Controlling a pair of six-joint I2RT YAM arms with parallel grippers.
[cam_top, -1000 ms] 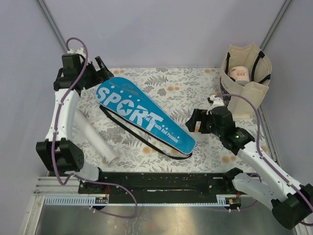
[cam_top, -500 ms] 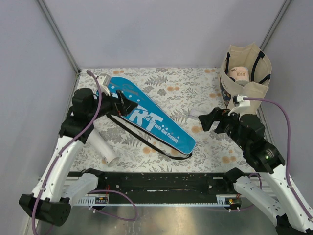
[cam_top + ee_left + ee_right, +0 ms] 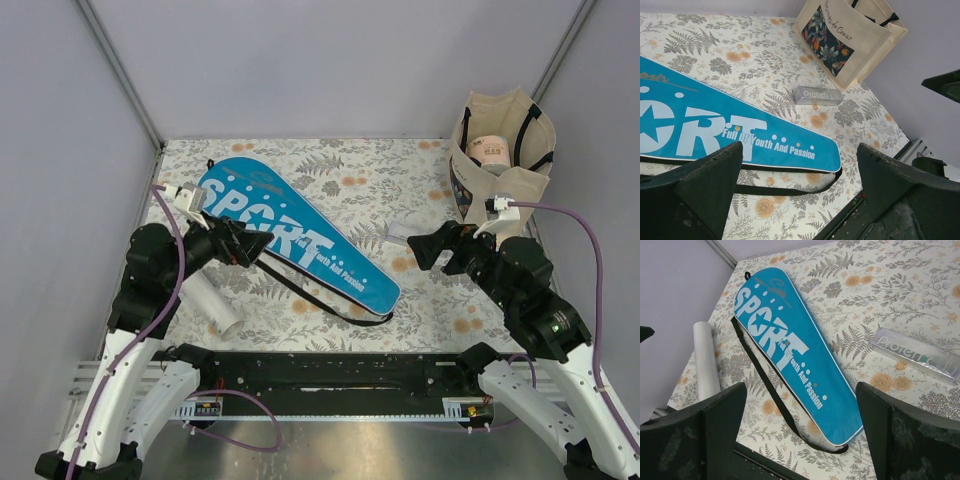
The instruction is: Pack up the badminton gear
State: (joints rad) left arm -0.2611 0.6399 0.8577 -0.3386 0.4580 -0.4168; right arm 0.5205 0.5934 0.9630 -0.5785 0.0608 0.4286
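In the lower left of the overhead view, a white tube (image 3: 207, 298) was seen lying on the floral tablecloth (image 3: 350, 175), just beside the left arm. The left gripper (image 3: 247, 243) was poised over the left edge of the blue cover (image 3: 310, 245), its jaws spread wide and nothing caught between them. The cover was laid flat, slanting from upper left towards the centre, with its black strap (image 3: 300, 290) looped below its lower edge. Right of centre, a small silver box (image 3: 397, 233) was set on the cloth. The right gripper (image 3: 422, 248) was held just beside it, likewise wide open and empty. At upper right, a beige tote (image 3: 505, 190) was stood upright with a pale roll (image 3: 490, 150) inside.
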